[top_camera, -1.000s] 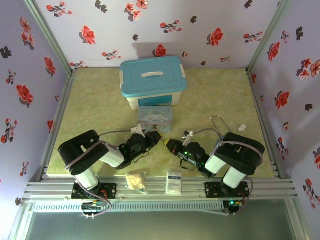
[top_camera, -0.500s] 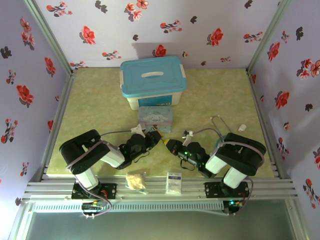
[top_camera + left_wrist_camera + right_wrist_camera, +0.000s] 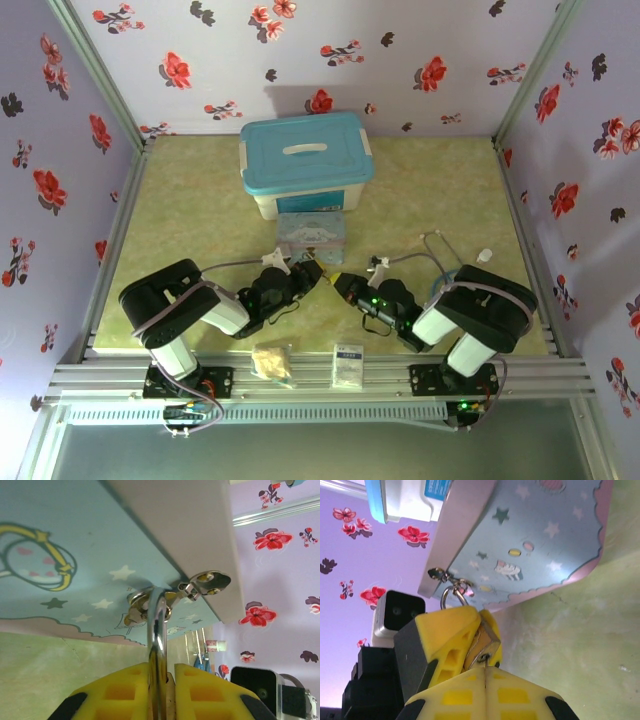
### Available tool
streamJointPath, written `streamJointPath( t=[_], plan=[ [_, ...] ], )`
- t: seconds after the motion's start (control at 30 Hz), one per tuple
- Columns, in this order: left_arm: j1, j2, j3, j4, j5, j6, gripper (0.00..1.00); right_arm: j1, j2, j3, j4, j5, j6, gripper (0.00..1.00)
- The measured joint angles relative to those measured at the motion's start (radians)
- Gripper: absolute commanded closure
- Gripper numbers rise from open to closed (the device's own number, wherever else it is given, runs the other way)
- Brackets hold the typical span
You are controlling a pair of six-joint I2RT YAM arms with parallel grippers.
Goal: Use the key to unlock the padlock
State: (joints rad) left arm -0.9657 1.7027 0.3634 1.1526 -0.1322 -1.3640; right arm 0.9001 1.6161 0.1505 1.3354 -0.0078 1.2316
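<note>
Clamping the padlock (image 3: 482, 639) just beside the tin (image 3: 545, 540), its shackle (image 3: 157, 622) through the tin's hasp (image 3: 205, 582), the left fingers (image 3: 115, 692) steady it, presumably so the right fingers (image 3: 520, 695), pinched on the key (image 3: 485, 662), can work its keyhole.

On the table (image 3: 440, 190), the tin (image 3: 311, 236) sits just before the lidded box (image 3: 305, 163). The padlock (image 3: 330, 281) lies before the tin, between the left claw (image 3: 318, 274) and the right claw (image 3: 343, 285). At the near edge, the packet (image 3: 271, 362) lies left of the card (image 3: 347, 366).
</note>
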Motion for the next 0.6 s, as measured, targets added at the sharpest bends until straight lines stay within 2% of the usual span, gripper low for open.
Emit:
streamJointPath(
  t=[0.53, 0.6],
  plan=[
    [0.0, 0.018, -0.006, 0.0, 0.001, -0.024, 1.0, -0.005, 0.047, 0.023, 0.015, -0.003, 0.011, 1.0],
    [0.001, 0.022, -0.006, -0.002, 0.0, -0.026, 0.95, -0.005, 0.062, 0.026, 0.016, -0.003, 0.012, 1.0]
  ],
)
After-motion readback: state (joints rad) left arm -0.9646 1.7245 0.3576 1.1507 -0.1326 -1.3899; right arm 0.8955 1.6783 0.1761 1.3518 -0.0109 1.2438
